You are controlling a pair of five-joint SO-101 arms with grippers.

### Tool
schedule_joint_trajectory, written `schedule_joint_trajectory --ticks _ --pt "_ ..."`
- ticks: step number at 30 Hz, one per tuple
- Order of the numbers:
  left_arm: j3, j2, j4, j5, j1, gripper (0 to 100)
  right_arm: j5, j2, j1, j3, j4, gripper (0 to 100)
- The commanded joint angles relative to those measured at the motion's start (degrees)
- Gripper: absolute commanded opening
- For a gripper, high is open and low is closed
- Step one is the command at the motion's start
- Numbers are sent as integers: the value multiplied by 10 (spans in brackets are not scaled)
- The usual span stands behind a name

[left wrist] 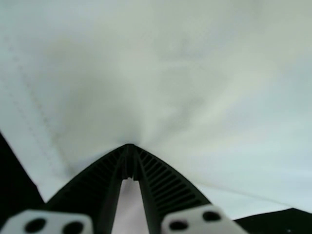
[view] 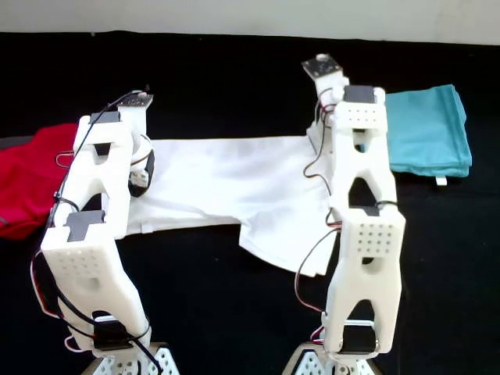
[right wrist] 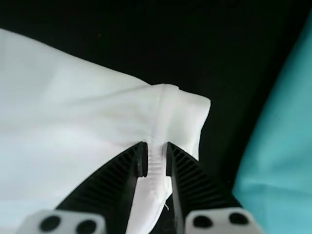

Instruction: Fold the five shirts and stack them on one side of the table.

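A white shirt lies spread across the middle of the black table, between the two arms. My left gripper is shut, its tips pinching the white shirt at the cloth's left part. My right gripper is shut on a bunched hem of the white shirt near its right corner, beside the teal shirt. A folded teal shirt lies at the right side of the table. A red shirt lies crumpled at the left edge.
Black table surface stretches behind the white shirt and in front of it between the arm bases. A pale wall strip runs along the table's far edge.
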Motion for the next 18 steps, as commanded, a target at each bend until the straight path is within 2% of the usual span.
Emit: schedule_joint_trajectory --ticks 1,8,18 --pt "-6 3 -14 2 -6 9 3 44 19 -77 -24 81" --pt "-6 3 -14 2 -6 9 2 115 69 -216 13 81" --pt "-10 -3 -10 3 -6 12 2 117 60 -372 142 81"
